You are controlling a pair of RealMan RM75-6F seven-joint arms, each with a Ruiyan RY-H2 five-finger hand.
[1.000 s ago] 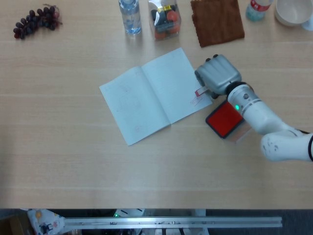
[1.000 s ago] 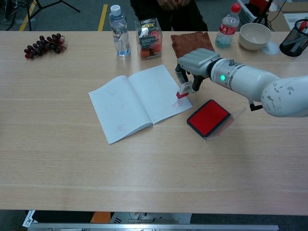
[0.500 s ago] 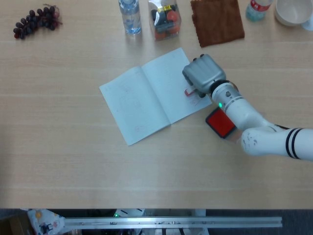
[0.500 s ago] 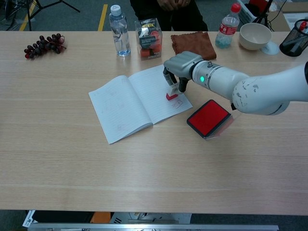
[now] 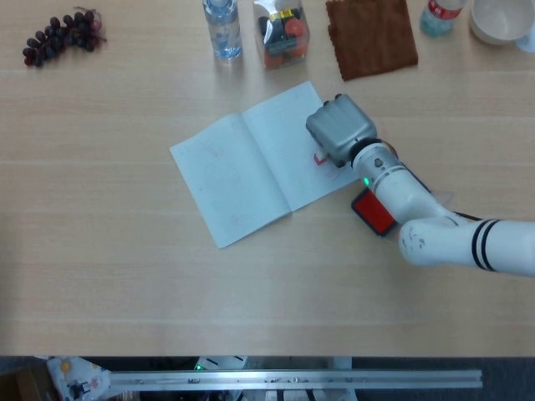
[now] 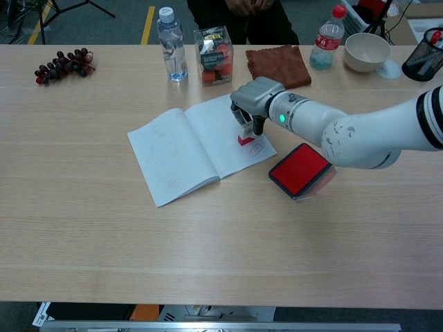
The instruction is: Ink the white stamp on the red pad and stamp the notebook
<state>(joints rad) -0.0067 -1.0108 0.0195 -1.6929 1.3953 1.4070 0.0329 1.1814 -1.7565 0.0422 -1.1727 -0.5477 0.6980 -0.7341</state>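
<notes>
So we're at the stamping step: right hand point(image 6: 253, 102) is clamped round the stamp point(image 6: 245, 136), which sits low on the notebook point(image 6: 194, 142) right page, by a faint mark near its edge. Pad point(image 6: 300, 169) is just right of the notebook. Next up probably press down, then lift straight off

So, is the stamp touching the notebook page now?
Cannot tell. In the chest view the stamp, held by the right hand, has its red base right at the notebook page, but no view shows contact or a gap plainly.
</notes>
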